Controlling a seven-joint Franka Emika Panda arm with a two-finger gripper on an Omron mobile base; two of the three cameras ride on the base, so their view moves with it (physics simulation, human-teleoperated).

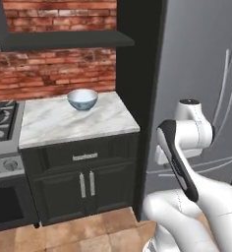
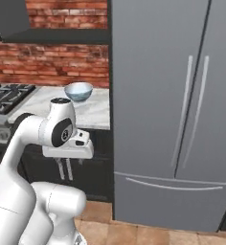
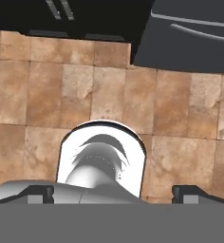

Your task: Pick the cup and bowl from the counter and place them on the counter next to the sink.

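Note:
The pale blue-white bowl [image 1: 82, 99] [image 2: 79, 91] sits near the back of the white marble counter [image 1: 64, 125] [image 2: 96, 112], close to the brick wall. My gripper [image 2: 65, 170] [image 3: 114, 193] hangs low in front of the dark cabinet fronts, below counter height and well short of the bowl. It points down at the floor. Its fingertips [image 3: 40, 192] stand far apart with nothing between them, so it is open. The cup and the sink are out of view.
A gas stove [image 1: 1, 120] [image 2: 9, 95] adjoins the counter on the left. A tall grey fridge [image 1: 201, 59] [image 2: 182, 95] stands right of the counter, past a dark side panel. A dark shelf [image 1: 64, 39] hangs over the counter. Brown floor tiles [image 3: 109, 90] lie below the hand.

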